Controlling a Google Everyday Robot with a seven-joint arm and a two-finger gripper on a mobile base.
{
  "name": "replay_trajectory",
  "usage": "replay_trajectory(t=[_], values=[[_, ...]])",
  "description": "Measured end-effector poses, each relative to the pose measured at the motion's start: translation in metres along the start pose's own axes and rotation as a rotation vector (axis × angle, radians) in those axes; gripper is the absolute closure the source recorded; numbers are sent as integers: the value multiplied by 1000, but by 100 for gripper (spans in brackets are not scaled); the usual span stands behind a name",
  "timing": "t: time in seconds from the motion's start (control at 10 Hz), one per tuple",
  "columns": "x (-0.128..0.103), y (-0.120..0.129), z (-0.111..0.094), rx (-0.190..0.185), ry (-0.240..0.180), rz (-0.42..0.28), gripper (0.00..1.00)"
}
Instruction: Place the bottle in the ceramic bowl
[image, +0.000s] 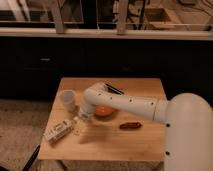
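The bottle (58, 131) is seen lying on its side near the front-left corner of the wooden worktop (141, 145), well apart from the ceramic bowl (105, 111), which sits approx. mid-worktop and is partly hidden by the white arm (131, 105). The tool (78, 125) is lowered just beside the bottle's right end, w/ contact possibly made but not clearly shown; how far it is open, or whether anything is held, cannot be told. A white cup (68, 99) is stood behind the bottle, and a dark red object (131, 125) is laid right of the bowl.
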Motion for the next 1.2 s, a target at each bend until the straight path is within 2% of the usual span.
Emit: replay_trajectory(t=[0.2,0.5,1.2], values=[[0,1,-1,-3,8,2,20],[-14,2,2,-11,25,-3,20],[-29,4,2,-27,64,4,20]])
